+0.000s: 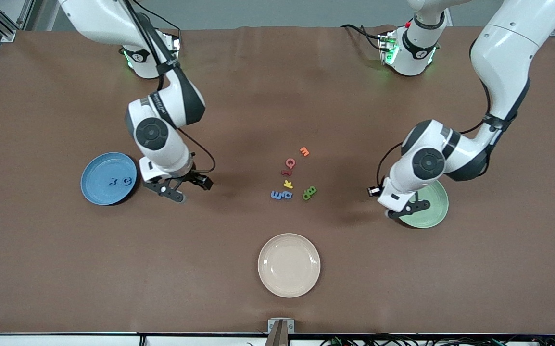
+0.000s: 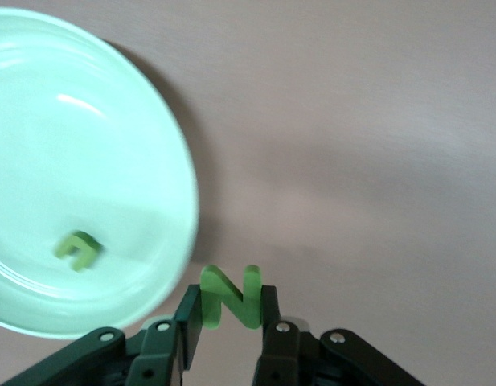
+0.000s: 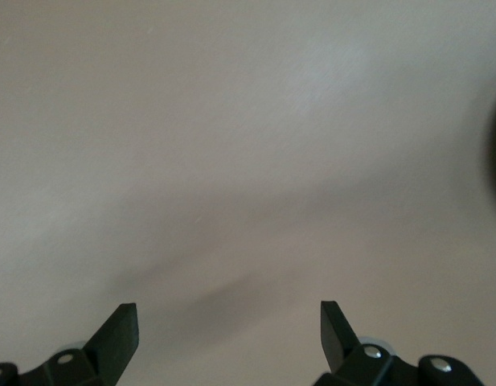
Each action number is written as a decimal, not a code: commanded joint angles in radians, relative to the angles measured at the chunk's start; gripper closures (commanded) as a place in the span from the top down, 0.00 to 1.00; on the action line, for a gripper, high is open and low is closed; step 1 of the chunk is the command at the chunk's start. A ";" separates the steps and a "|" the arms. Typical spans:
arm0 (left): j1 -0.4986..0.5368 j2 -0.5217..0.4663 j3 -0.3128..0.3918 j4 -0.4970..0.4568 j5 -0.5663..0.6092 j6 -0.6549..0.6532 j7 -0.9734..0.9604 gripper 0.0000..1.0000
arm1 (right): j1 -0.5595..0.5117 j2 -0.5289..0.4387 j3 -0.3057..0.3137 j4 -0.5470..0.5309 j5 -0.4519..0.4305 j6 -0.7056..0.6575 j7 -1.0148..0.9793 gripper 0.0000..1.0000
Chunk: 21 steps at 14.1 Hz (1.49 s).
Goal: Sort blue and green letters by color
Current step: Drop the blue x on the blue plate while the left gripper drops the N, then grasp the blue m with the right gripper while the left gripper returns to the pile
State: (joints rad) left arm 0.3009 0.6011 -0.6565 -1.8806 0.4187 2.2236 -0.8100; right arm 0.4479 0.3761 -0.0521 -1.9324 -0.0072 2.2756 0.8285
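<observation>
Left gripper [image 2: 231,322] is clamped on a green letter [image 2: 230,297], an N or Z shape, hanging at the rim of the green plate [image 1: 434,218] at the lower right of the front frame. In the left wrist view the letter sits just off the plate's edge, over bare table, with one green letter [image 2: 77,249] already lying in the plate.

Right gripper [image 1: 177,185] has its jaws wide and empty, over the table beside the blue plate [image 1: 95,170] at mid left. Two blue letters [image 1: 119,181] lie in that plate.

Still loose mid-frame: two blue letters [image 1: 281,194], two green letters [image 1: 309,192], plus a yellow letter [image 1: 287,184], red letters [image 1: 289,166] and an orange letter [image 1: 304,152]. A cream plate [image 1: 289,265] sits lower centre, with nothing in it.

Risks: releasing now probably drops the letter outside the rim or bounces it off the lip; it needs to move further over the plate first. The loose letters are packed tightly, so the next grab could catch a neighbour or push the yellow one.

Surface is a brown mat [image 1: 277,298], smooth along the top edge. Metal framing shows at the top left corner, cables along the bottom edge.
</observation>
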 commanded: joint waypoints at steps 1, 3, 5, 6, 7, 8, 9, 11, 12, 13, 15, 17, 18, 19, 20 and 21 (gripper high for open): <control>0.088 -0.032 -0.017 -0.040 0.020 -0.005 0.090 0.15 | -0.023 0.012 0.009 0.032 0.010 -0.037 -0.016 1.00; 0.148 -0.035 -0.017 -0.054 0.022 -0.005 0.164 0.15 | -0.008 0.012 0.014 0.033 0.047 -0.024 0.132 1.00; 0.188 -0.043 -0.017 -0.067 0.022 -0.004 0.225 0.15 | 0.047 0.058 0.014 0.100 0.069 -0.034 0.339 1.00; 0.207 -0.044 -0.017 -0.075 0.022 -0.004 0.245 0.15 | 0.070 0.098 0.014 0.151 0.076 -0.034 0.515 1.00; 0.219 -0.047 -0.017 -0.084 0.032 0.002 0.264 0.15 | 0.098 0.147 0.014 0.215 0.078 -0.036 0.696 1.00; 0.233 -0.047 -0.017 -0.093 0.052 0.007 0.272 0.15 | 0.130 0.220 0.014 0.318 0.076 -0.063 0.869 1.00; 0.248 -0.043 -0.018 -0.097 0.073 0.011 0.273 0.15 | 0.144 0.281 0.014 0.407 0.078 -0.109 0.985 1.00; 0.259 -0.041 -0.017 -0.112 0.109 0.019 0.284 0.15 | 0.170 0.381 0.015 0.525 0.079 -0.130 1.189 1.00; 0.270 -0.037 -0.017 -0.118 0.126 0.027 0.291 0.15 | 0.187 0.421 0.015 0.570 0.085 -0.128 1.245 1.00; 0.274 -0.035 -0.017 -0.121 0.130 0.037 0.293 0.15 | 0.204 0.461 0.015 0.616 0.098 -0.128 1.299 0.99; 0.274 -0.034 -0.017 -0.132 0.130 0.062 0.293 0.16 | 0.218 0.533 0.017 0.697 0.115 -0.125 1.415 0.99; 0.274 -0.032 -0.017 -0.137 0.130 0.067 0.293 0.22 | 0.244 0.592 0.015 0.756 0.115 -0.125 1.460 0.99; 0.274 -0.032 -0.017 -0.137 0.132 0.067 0.293 0.28 | 0.253 0.603 0.015 0.765 0.115 -0.123 1.462 0.99; 0.274 -0.032 -0.017 -0.137 0.132 0.067 0.295 0.36 | 0.258 0.609 0.017 0.770 0.115 -0.120 1.462 0.97; 0.274 -0.034 -0.017 -0.137 0.132 0.067 0.295 0.43 | 0.262 0.610 0.017 0.771 0.116 -0.102 1.463 0.93; 0.274 -0.035 -0.017 -0.135 0.132 0.067 0.296 0.49 | 0.265 0.615 0.017 0.773 0.118 -0.082 1.474 0.89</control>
State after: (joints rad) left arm 0.5602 0.5948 -0.6620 -1.9925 0.5322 2.2782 -0.5278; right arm 0.7061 0.9667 -0.0314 -1.2096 0.0975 2.1893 2.2731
